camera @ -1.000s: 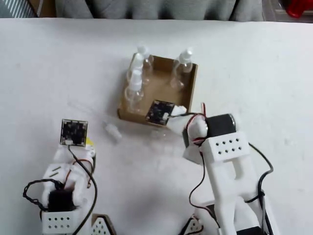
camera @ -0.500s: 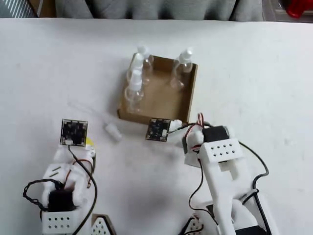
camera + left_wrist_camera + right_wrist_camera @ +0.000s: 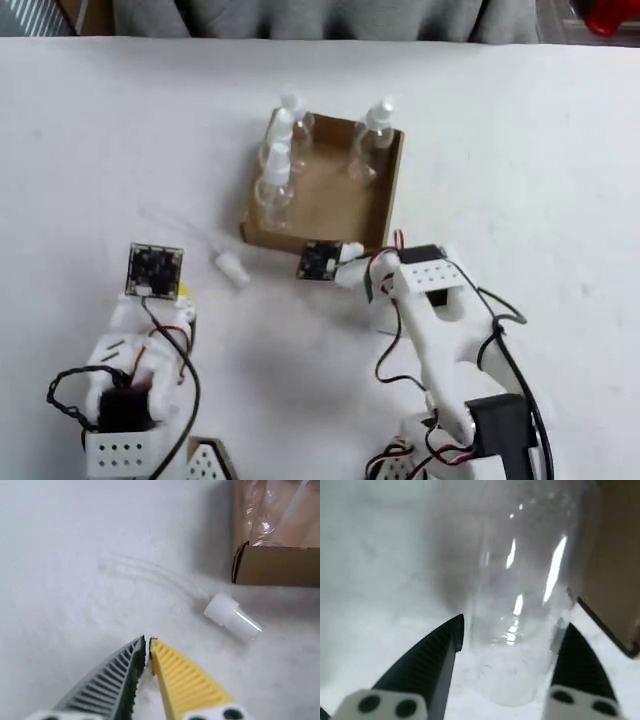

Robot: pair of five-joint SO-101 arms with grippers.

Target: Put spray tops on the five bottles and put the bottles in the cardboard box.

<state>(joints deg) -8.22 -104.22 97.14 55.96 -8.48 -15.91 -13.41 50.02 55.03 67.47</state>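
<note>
Looking down in the high view, where does the loose top [image 3: 229, 265] lie?

On the white table [image 3: 520, 150], just beside the near-left corner of the box [image 3: 392, 190], ahead of the left arm [image 3: 125, 395]. Its thin tube [image 3: 175, 222] trails away from the box, so the long axis runs slantwise across that arm's reach. The left arm is the nearer 1. At least 3 capped bottles [image 3: 372, 135] stand in the box.

And the right arm [image 3: 440, 320]?

It hangs by the box's near wall, covering what is under it.

Left wrist view?

The left claw [image 3: 147, 641] is pinched to a slit with nothing in it; its fingers are ribbed, 1 grey and 1 yellow. The top, a stubby white plastic cylinder with a clear collar, lies ahead and off toward the box. The tube is a faint clear thread.

Right wrist view?

The right claw [image 3: 512, 625] is spread wide around a bare bottle [image 3: 525, 565] of clear, smooth, glossy plastic with round walls, just beside the brown cardboard wall. 1 black finger sits on each flank; I cannot tell whether they touch. It seems to stand on its base, though I am not sure.

So the next move?

My guess: squeeze gently, since thin, slick plastic may slip or dent.
</note>
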